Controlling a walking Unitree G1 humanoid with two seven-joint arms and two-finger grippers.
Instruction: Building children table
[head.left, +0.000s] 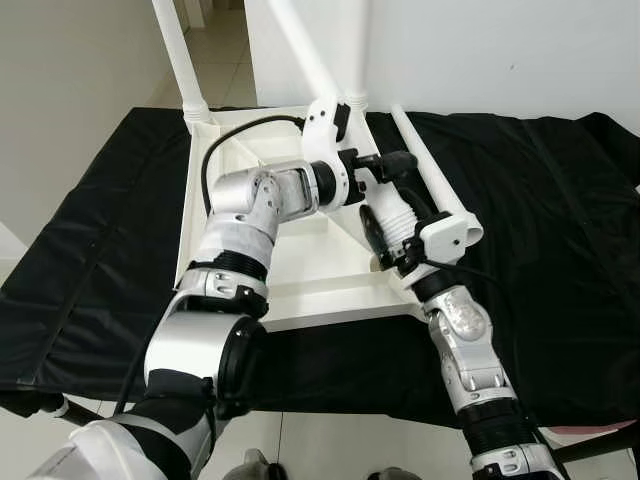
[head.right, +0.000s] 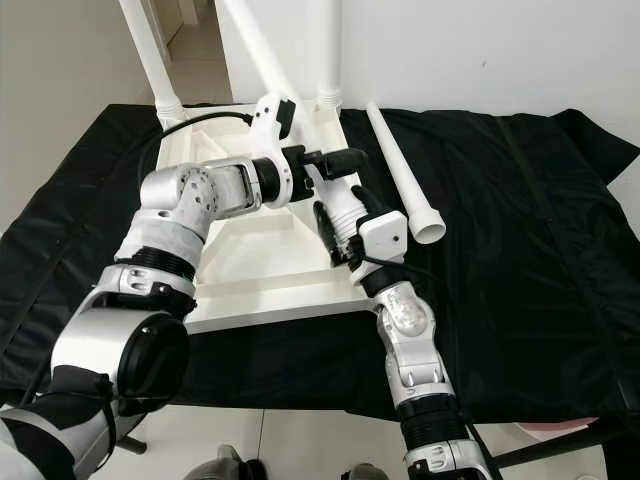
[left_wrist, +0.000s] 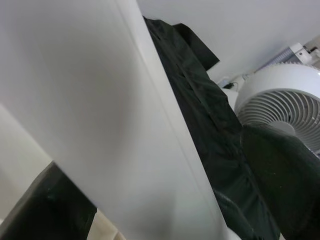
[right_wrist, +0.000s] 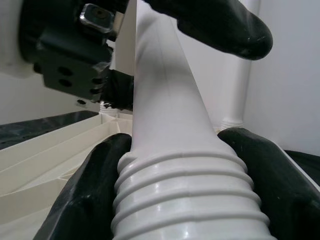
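The white children's table (head.left: 300, 300) lies upside down on a black cloth, with two legs (head.left: 183, 60) standing up at its far corners. A third white leg (head.left: 300, 40) slants over the frame, held by my right gripper. My left gripper (head.left: 385, 168) is open around its smooth shaft, which looms white in the left wrist view (left_wrist: 100, 110). My right gripper (head.left: 392, 215) is shut on the ribbed, threaded end (right_wrist: 185, 200), one black finger (right_wrist: 85, 200) on each side. A fourth leg (head.left: 428, 165) lies loose on the cloth to the right.
The black cloth (head.left: 560, 220) covers the whole work surface, with bare room on the right. A white wall stands behind, and tiled floor lies at the near edge. A white fan (left_wrist: 285, 100) stands off to the side.
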